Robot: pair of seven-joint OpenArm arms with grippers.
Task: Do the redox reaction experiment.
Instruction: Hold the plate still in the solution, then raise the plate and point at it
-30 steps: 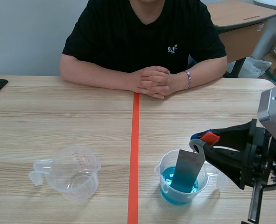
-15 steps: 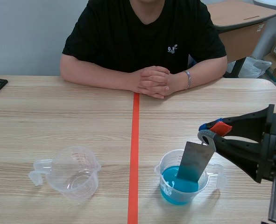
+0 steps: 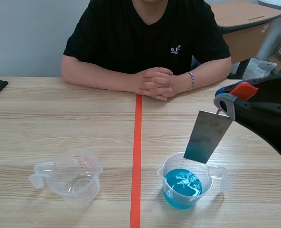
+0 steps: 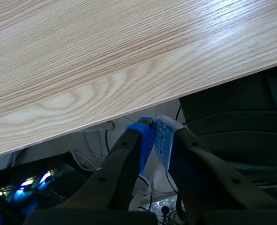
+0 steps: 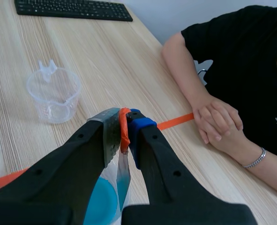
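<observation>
A grey metal sheet (image 3: 208, 136) is hung by a short thin wire from the jaws of the right arm (image 3: 266, 111) and is held tilted above the clear cup of blue liquid (image 3: 182, 186), with its lower edge out of the liquid and near the cup's far rim. The left arm's jaws are pressed together on nothing, blue pads (image 4: 147, 136) touching, off the edge of the table (image 4: 105, 56). An empty measuring cup (image 3: 76, 175) is stood across the orange tape line (image 3: 137, 142) from the blue one, and a person's clasped hands (image 3: 155, 83) are rested at the far side.
</observation>
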